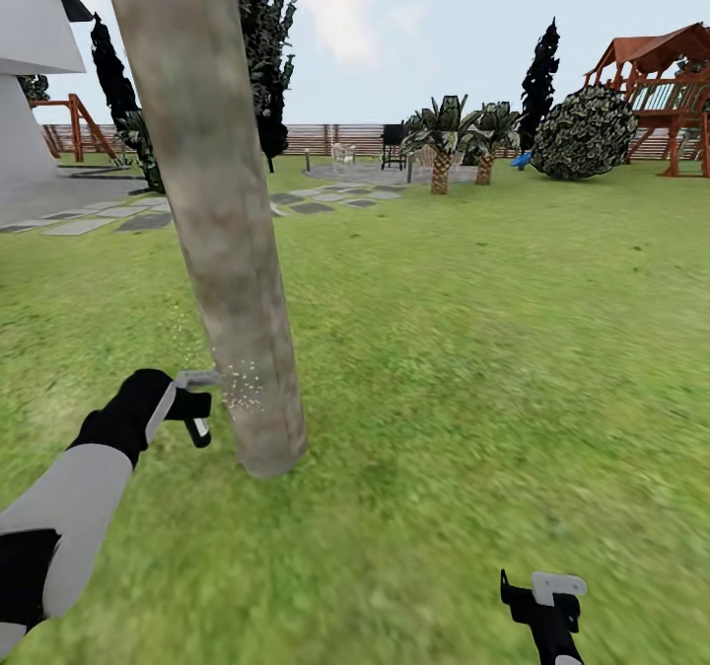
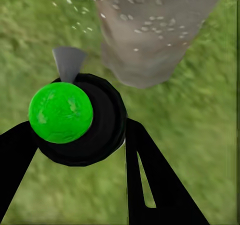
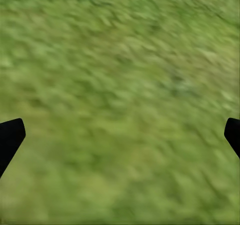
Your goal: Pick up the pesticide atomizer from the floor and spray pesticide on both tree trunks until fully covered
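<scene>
Your left gripper sits at about eight o'clock in the head view, low beside the thick mottled grey-tan tree trunk, near its base. Its jaws are closed around the pesticide atomizer, which in the left wrist view reads as a dark round-bodied bottle with a bright green ball on top and a small grey nozzle piece pointing toward the trunk. The black fingers press against either side of that dark body. In the head view the atomizer is too small to make out clearly between the jaws.

Fine pale whitish specks of pesticide are scattered on the lower trunk, just beside the gripper, at about the gripper's height. In the left wrist view the same specks dot the trunk surface and a few lie over the blurry green grass floor next to it. The upper trunk in the head view shows none that you can make out.

Your right gripper is at about five o'clock in the head view, well apart from the trunk, low over the grass. Its jaws stand wide: in the right wrist view the two black fingertips lie at opposite edges with bare grass between them, holding nothing.

At twelve to two o'clock stand short palms, a round bush and a brown slatted fence.
</scene>
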Motion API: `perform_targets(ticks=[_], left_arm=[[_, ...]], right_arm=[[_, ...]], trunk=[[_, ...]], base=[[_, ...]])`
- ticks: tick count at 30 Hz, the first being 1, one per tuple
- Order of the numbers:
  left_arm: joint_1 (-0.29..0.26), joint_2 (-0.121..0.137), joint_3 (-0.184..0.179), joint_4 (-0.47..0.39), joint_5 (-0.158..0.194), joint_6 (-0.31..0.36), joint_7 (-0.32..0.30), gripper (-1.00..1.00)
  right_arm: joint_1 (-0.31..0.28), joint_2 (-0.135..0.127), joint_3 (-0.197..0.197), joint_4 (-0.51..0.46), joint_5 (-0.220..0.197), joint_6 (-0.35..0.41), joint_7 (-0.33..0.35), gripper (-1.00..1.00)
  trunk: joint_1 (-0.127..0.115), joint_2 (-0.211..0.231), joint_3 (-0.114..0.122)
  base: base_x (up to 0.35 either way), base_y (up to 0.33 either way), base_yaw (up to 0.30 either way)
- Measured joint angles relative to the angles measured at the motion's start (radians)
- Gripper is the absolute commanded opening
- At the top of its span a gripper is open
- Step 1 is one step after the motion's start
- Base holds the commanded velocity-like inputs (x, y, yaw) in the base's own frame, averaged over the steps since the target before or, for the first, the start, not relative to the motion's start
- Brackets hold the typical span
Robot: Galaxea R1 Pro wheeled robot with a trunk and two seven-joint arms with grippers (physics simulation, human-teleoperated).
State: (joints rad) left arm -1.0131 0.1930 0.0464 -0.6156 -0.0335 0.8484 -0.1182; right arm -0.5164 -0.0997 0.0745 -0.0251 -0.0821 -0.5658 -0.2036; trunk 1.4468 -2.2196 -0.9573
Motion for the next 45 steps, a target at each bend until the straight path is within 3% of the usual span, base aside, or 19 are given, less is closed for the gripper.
perform_targets(ticks=[30, 45], left_arm=[[0.007, 0.006, 0.004, 0.0, -0.004, -0.002, 0.001, -1.0], [0.012, 0.007, 0.006, 0.001, -0.005, -0.002, 0.006, -1.0]], right_arm=[[0.0, -0.001, 0.0, -0.001, 0.0, -0.001, 0.0, 1.0], [0.0, 0.002, 0.0, -0.001, 0.0, -0.001, 0.0, 1.0]], trunk=[[0.0, 0.0, 0.0], [0.0, 0.0, 0.0]], base=[[0.032, -0.267, 0.0], [0.004, -0.276, 0.248]])
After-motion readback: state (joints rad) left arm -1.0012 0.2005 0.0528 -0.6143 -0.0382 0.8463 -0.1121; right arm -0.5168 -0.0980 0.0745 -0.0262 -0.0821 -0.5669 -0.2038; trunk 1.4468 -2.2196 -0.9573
